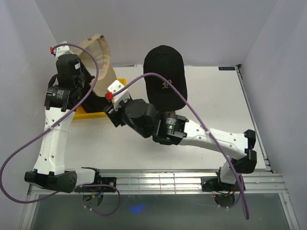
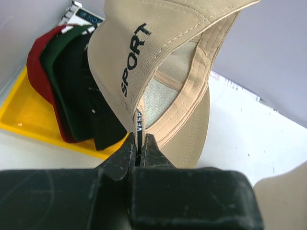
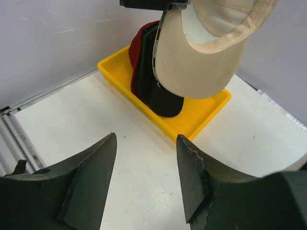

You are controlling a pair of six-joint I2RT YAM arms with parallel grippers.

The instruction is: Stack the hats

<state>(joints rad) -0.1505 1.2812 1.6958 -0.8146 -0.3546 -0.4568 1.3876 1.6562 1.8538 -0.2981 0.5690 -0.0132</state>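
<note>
Left gripper (image 2: 140, 143) pinches tan cap (image 2: 158, 57) above tray (image 2: 24, 112), right gripper (image 3: 146, 141) open, empty; next likely carry it onto black cap (image 1: 165, 72) right of tray.

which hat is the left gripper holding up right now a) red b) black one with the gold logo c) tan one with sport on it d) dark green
c: the left gripper is shut on the edge of the tan hat, holding it in the air, while the red hat and green hat lie in the yellow tray.
</note>
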